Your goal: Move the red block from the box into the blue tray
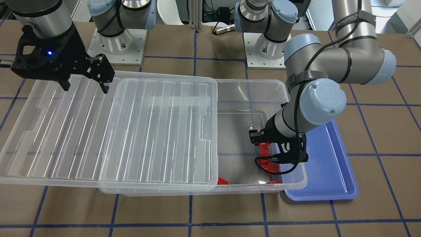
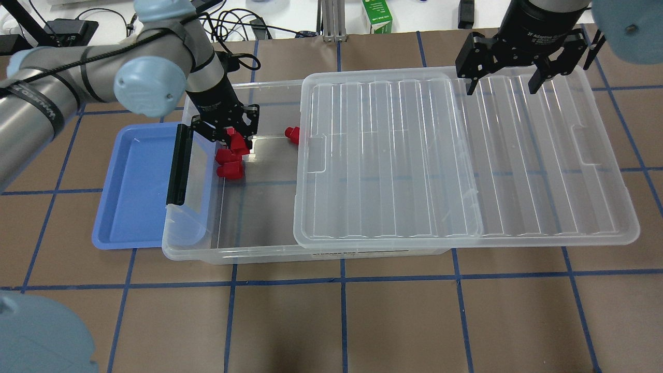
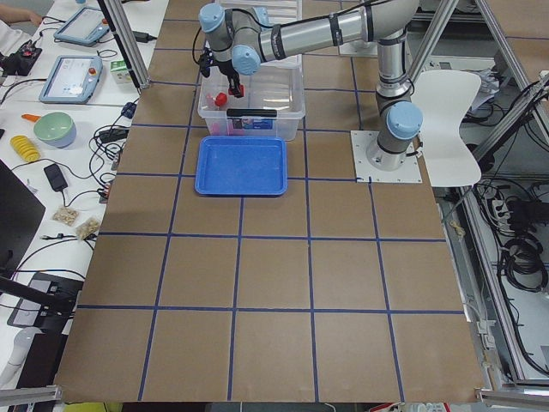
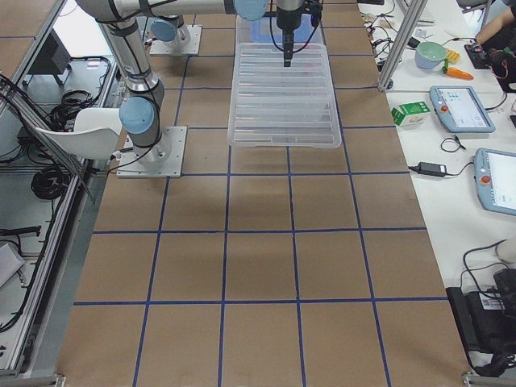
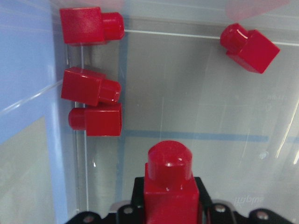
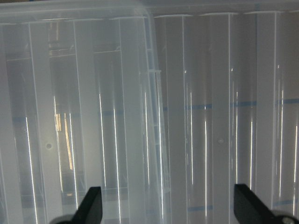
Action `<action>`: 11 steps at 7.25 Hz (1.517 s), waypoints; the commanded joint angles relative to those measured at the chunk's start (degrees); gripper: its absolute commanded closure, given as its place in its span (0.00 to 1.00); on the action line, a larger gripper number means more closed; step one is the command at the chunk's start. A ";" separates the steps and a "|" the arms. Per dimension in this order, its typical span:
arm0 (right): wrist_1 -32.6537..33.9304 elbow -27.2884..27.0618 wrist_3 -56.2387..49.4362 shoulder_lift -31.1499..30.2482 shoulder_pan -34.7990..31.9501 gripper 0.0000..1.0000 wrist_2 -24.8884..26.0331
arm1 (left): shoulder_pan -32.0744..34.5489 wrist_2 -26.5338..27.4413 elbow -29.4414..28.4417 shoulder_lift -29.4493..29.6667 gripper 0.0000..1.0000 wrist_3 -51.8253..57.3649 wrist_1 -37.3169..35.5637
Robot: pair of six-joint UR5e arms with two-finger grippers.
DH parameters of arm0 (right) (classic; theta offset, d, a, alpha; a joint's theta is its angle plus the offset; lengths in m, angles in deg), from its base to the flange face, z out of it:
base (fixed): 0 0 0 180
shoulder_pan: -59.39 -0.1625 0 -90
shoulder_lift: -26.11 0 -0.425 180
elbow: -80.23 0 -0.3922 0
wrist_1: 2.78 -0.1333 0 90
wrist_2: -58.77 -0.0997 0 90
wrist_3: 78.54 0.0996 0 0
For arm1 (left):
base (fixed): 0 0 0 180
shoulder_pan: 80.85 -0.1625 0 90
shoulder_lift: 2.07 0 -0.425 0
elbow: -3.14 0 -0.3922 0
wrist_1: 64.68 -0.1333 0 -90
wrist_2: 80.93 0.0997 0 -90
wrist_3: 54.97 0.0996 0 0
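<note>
My left gripper [image 2: 230,137] reaches down into the open end of the clear box [image 2: 259,243] and is shut on a red block [image 5: 169,186], stub end pointing away from the wrist camera. Several more red blocks lie on the box floor: three by the wall on the tray side [image 5: 88,88] and one farther off [image 5: 250,46]. The blue tray [image 2: 134,191] lies empty on the table against that end of the box, partly under its black latch bar [image 2: 178,163]. My right gripper [image 2: 501,89] is open and empty above the slid-aside ribbed lid [image 2: 388,160].
The lid [image 1: 115,128] covers most of the box and overhangs onto the table on my right side. The box walls [image 1: 243,95] stand around the left gripper. The brown table has blue tape lines. Monitors and cables sit past the table's far edge.
</note>
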 commanded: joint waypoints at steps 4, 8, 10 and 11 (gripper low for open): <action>0.18 0.04 -0.65 0.02 0.69 0.00 -0.21 | -15.18 4.89 -4.21 -2.33 1.00 17.70 5.30; -0.44 0.57 -28.16 -0.42 18.92 0.00 1.45 | -19.43 4.72 4.02 3.28 1.00 25.84 -3.71; -0.09 -0.05 -41.80 -0.07 33.59 0.00 0.76 | -19.43 4.72 9.31 5.83 1.00 27.67 -10.58; 0.26 -1.26 -47.19 0.89 37.40 0.00 0.41 | -19.43 4.80 10.02 6.28 1.00 29.17 -10.78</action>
